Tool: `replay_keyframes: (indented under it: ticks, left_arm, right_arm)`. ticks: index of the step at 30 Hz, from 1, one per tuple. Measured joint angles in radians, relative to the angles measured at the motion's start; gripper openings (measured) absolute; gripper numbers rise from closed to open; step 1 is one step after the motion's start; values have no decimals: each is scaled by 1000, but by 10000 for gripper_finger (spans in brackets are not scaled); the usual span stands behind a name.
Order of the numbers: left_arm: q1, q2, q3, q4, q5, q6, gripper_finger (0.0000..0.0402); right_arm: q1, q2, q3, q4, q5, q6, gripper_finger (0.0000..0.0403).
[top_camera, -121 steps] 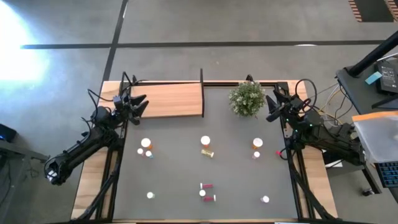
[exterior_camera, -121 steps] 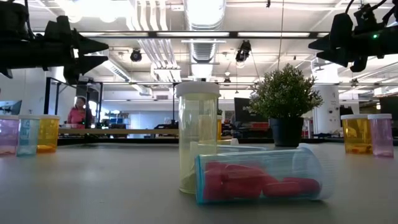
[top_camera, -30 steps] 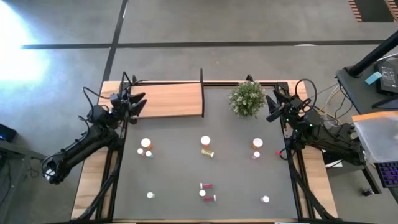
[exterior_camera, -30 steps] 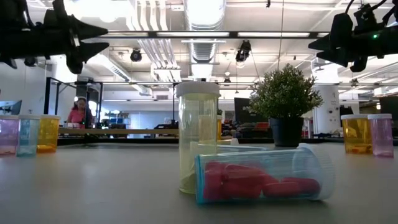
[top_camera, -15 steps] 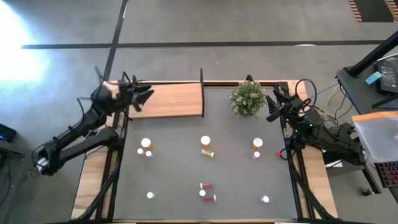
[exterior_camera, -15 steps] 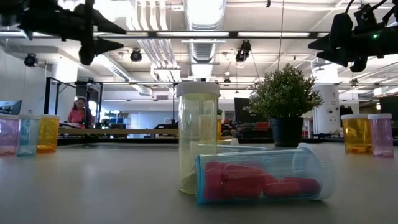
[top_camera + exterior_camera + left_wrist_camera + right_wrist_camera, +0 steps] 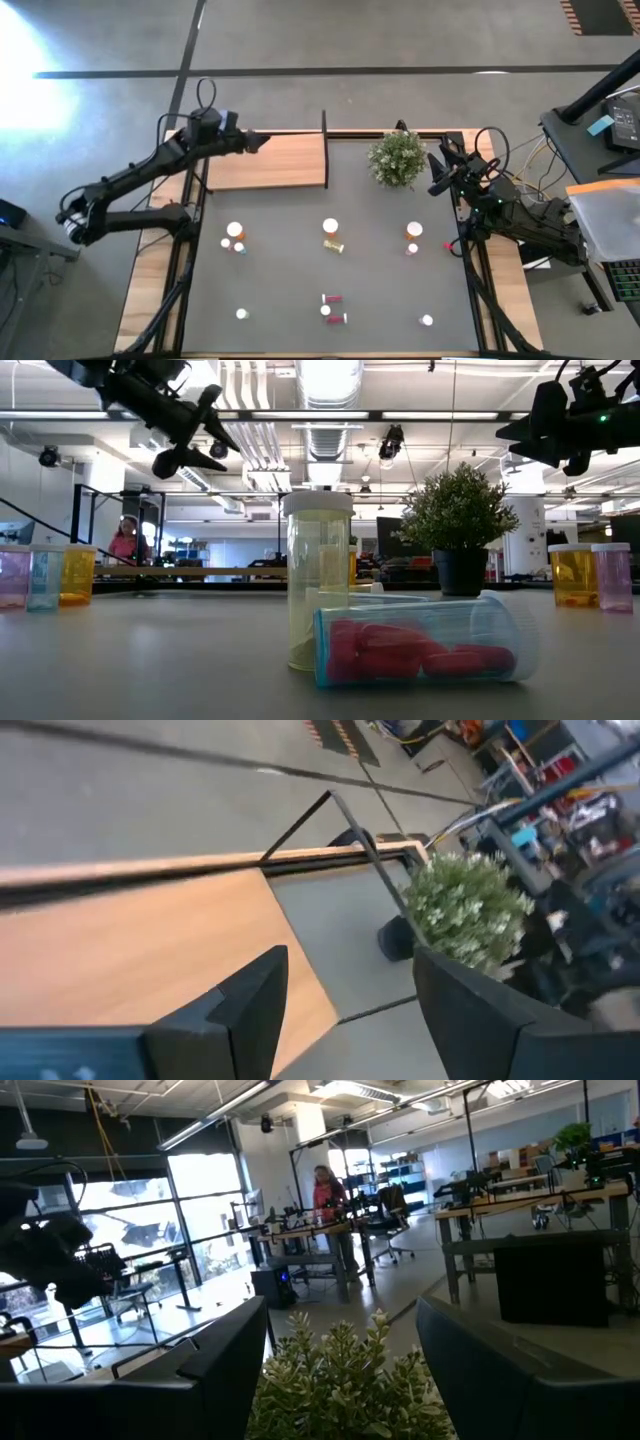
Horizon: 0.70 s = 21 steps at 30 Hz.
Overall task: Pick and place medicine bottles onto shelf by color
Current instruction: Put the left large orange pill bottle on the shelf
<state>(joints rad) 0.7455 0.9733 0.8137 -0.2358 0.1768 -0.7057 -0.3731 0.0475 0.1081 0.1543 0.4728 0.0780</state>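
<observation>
The left gripper [image 7: 258,142] hangs over the flat light-brown wooden shelf [image 7: 290,170] at about 11 o'clock of the dark grey surface [image 7: 280,280], its jaws parted with nothing between them; the left wrist view shows bare board below the two dark fingers [image 7: 250,1010]. The shelf carries no bottles, and its thin dark upright edge [image 7: 325,150] stands at the end nearest the middle. From above the small white-capped medicine bottles are too tiny to read their colours surely: a cluster of three [image 7: 234,238] lies at 9 o'clock, one alone [image 7: 241,314] at 7 o'clock. In the low view a tall upright pale yellow bottle with a white cap [image 7: 319,582] stands at the centre, seemingly empty but for a trace at its base, and in front of it a clear bluish bottle on its side [image 7: 425,642] holds red pieces. Pink, blue and yellow bottles [image 7: 45,576] at that view's left edge stand together, the pink one partly cut off; an orange and a pink one [image 7: 590,576] stand at its right edge. The green potted plant [image 7: 397,158] sits at 1 o'clock, and it fills the lower part of the right wrist view, hiding the surface there. The right gripper [image 7: 436,170] waits at 2 o'clock beside the plant, jaws spread wide and empty.
</observation>
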Motion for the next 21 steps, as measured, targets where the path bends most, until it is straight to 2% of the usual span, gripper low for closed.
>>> replay_keyframes:
  ticks: [5,9,21]
  left_arm:
    - [-1,56,53,-103,0,-209,201]
    - [-2,82,94,-223,-3,-320,201]
    - [-43,200,275,-682,-3,-660,201]
  right_arm:
    - [0,0,0,0,0,0,249]
    - [0,0,0,0,0,0,249]
    - [0,0,0,0,0,0,249]
